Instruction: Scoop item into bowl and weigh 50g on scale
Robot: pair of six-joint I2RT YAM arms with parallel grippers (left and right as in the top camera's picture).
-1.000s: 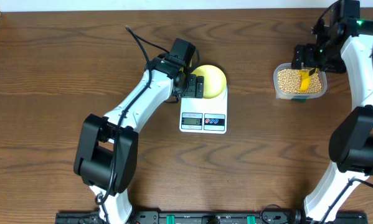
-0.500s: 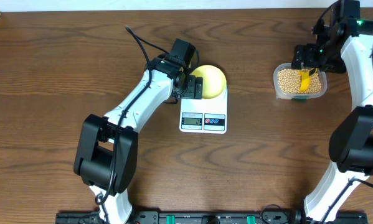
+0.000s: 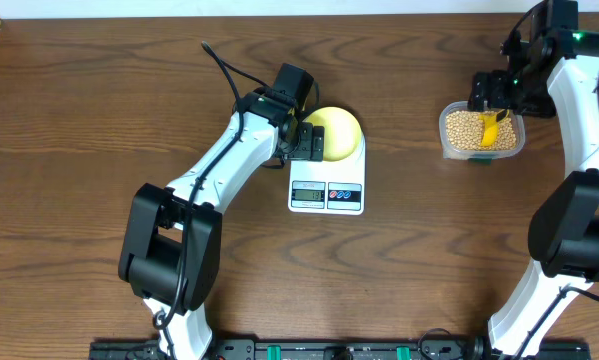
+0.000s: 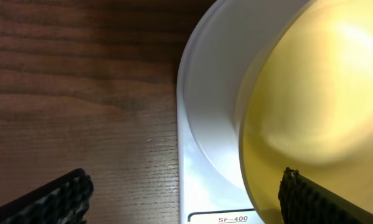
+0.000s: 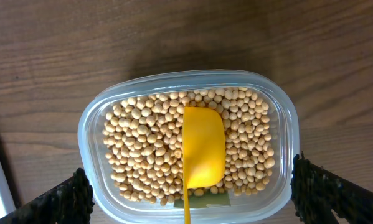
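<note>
The pale-yellow bowl point(image 3: 339, 130) sits on the white scale point(image 3: 326, 192) at mid-table. My left gripper point(image 3: 313, 140) is open at the bowl's left rim. In the left wrist view one finger hangs over the wood and the other in front of the bowl point(image 4: 311, 93), with the scale point(image 4: 205, 137) between them and nothing gripped. At the right, tan beans point(image 3: 464, 128) fill a clear tub point(image 3: 446, 143), and a yellow scoop point(image 3: 491, 129) rests in them. My right gripper point(image 5: 189, 202) hovers open over the tub point(image 5: 89, 134), its fingers outside both walls, above the beans point(image 5: 142, 143) and scoop point(image 5: 203, 146).
Brown wooden tabletop point(image 3: 99, 120) all round. A black cable point(image 3: 224, 65) runs along the left arm. The table's back edge meets a white wall. A black rail lies along the front edge point(image 3: 309, 350).
</note>
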